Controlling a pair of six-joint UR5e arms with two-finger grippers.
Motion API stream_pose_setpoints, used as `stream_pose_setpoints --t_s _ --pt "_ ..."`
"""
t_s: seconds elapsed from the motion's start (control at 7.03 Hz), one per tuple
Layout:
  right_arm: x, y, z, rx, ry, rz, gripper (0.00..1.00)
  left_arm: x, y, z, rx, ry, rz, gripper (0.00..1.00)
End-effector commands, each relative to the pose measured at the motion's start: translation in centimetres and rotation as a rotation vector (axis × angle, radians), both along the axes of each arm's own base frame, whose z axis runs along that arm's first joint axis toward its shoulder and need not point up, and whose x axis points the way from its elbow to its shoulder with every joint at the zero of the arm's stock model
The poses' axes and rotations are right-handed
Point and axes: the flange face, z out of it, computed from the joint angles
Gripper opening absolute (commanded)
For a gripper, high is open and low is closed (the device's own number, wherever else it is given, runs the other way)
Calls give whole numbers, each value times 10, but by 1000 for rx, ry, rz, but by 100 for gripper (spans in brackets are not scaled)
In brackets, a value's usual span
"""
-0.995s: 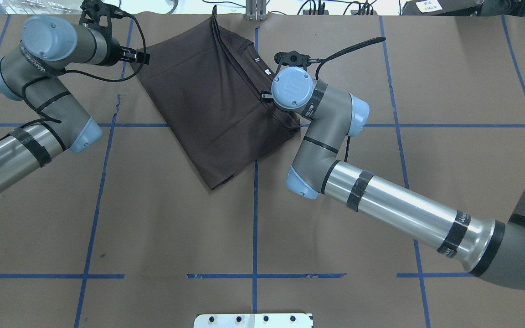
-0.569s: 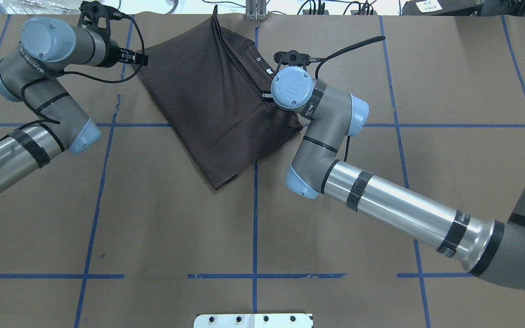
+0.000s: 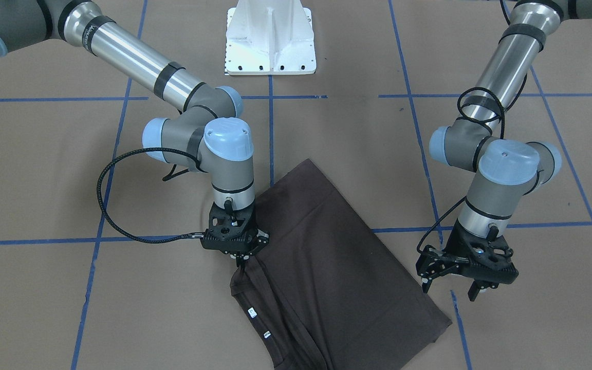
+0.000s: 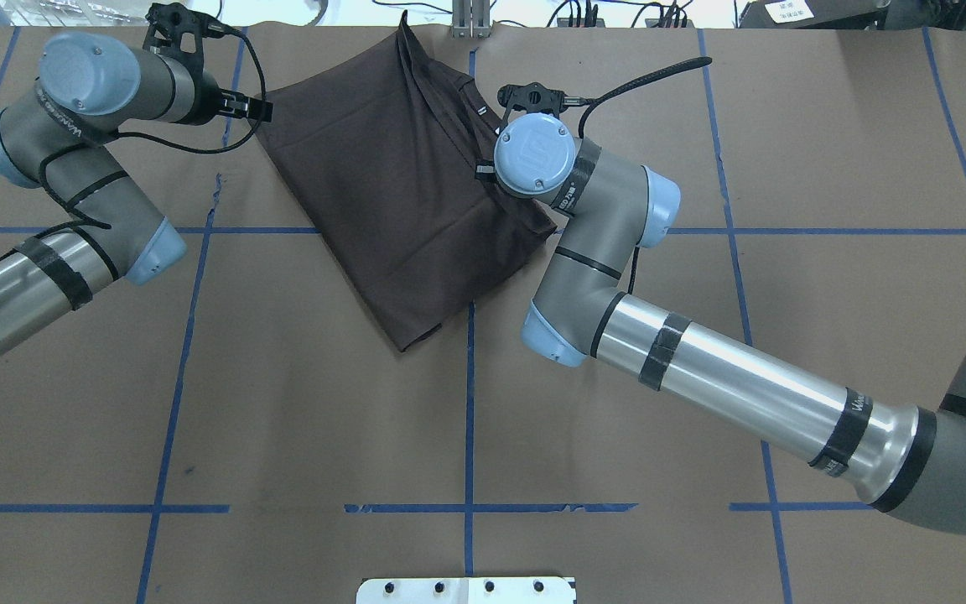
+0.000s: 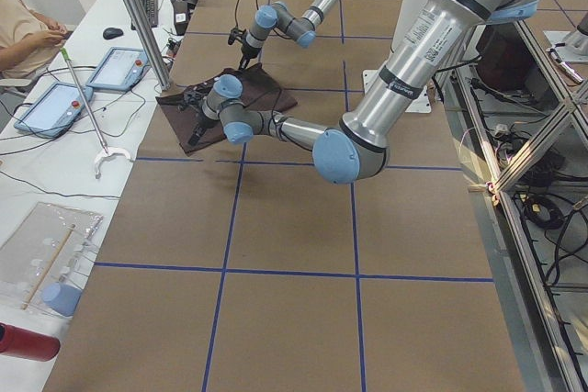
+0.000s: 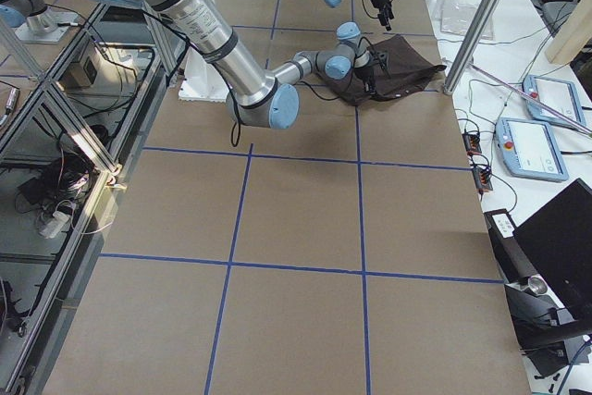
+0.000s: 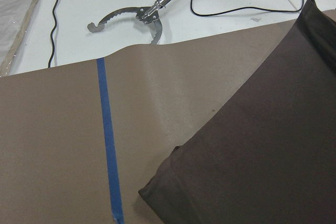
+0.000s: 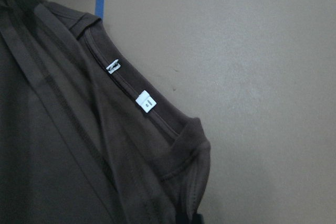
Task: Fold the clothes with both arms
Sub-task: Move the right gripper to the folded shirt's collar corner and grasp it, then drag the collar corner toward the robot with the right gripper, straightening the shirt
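Jaws of the right gripper pinch shut on the edge of the dark brown shirt beside its collar; the left gripper gapes empty just off a corner. Folded flat, the shirt lies at the desk's 12 o'clock, long axis 11 to 5, collar far. Since a second ago that pinched edge has risen slightly.

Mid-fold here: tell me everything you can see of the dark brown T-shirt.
The dark brown thin-knit T-shirt lies folded into a rough rectangle, set diagonally on the brown paper-covered table. Its ribbed collar edge carries two small white labels, with long stitched folds beside it. The right gripper is shut on the collar-side corner, pulling it into a small peak. The open left gripper hangs by the opposite edge; contact there is unclear.
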Motion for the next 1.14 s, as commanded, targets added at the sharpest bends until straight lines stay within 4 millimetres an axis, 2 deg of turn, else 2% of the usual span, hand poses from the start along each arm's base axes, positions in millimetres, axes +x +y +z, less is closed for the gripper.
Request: stream_pose_setpoints --t_s 0.0,0.14,0.28,0.43,0.57,0.71,1.0 --pt "7 83 16 8 -43 -2 0 -1 0 -2 4 3 -1 100" --pt "-1 135 20 31 -52 -13 0 0 1 -4 7 5 1 100" --pt "2 180 16 28 -64 -23 0 0 1 -4 8 5 1 100" --pt "13 227 3 32 -75 -46 0 0 1 -5 10 7 1 100" --pt "30 262 10 47 -75 -67 0 0 2 -9 17 13 1 100" --pt "44 283 27 61 -58 -74 0 -1 2 -13 24 18 1 100" --pt "72 295 49 56 -41 -89 0 3 5 -19 33 25 7 100"
